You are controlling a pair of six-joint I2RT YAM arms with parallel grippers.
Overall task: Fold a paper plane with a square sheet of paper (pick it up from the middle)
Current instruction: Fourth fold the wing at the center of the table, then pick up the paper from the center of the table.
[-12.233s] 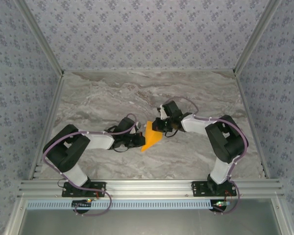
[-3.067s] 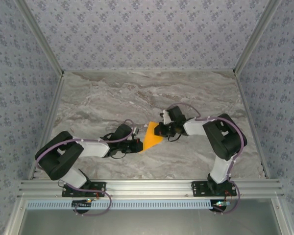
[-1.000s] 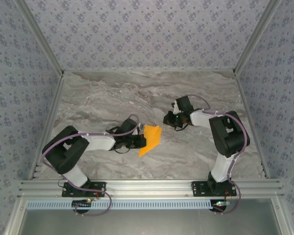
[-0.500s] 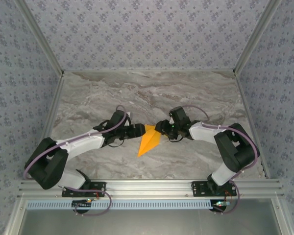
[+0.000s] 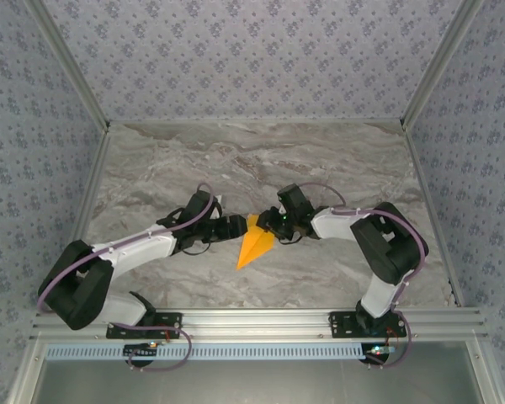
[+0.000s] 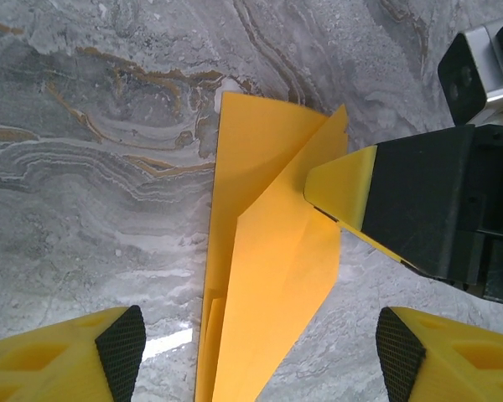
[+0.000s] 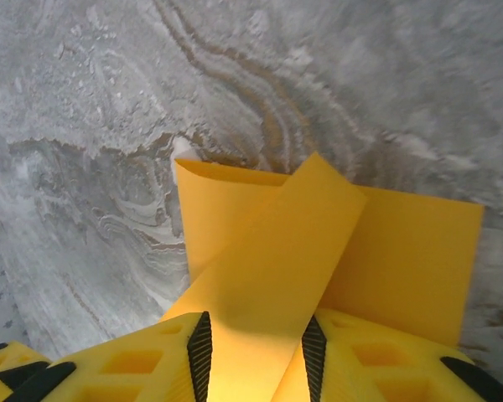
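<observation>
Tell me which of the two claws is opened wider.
The left claw: its fingers stand far apart. The right claw has fingers much closer together, with a flap of the orange paper between them.

Seen from overhead, the far end of the paper plane [image 5: 254, 247] is partly covered by the left gripper [image 5: 242, 227] and the right gripper [image 5: 267, 225]. Their fingertips are too small there to tell whether they touch the paper.

In the left wrist view the plane's near end runs off the bottom edge. A finger of the right gripper covers part of its right border, and that gripper's body is cut off at the right edge. The left gripper's own fingers [image 6: 63, 360] show as stubs in the bottom corners.

In the right wrist view a raised flap passes between the fingers [image 7: 126, 364] and out at the bottom edge. Whether the pads press on it cannot be told.
</observation>
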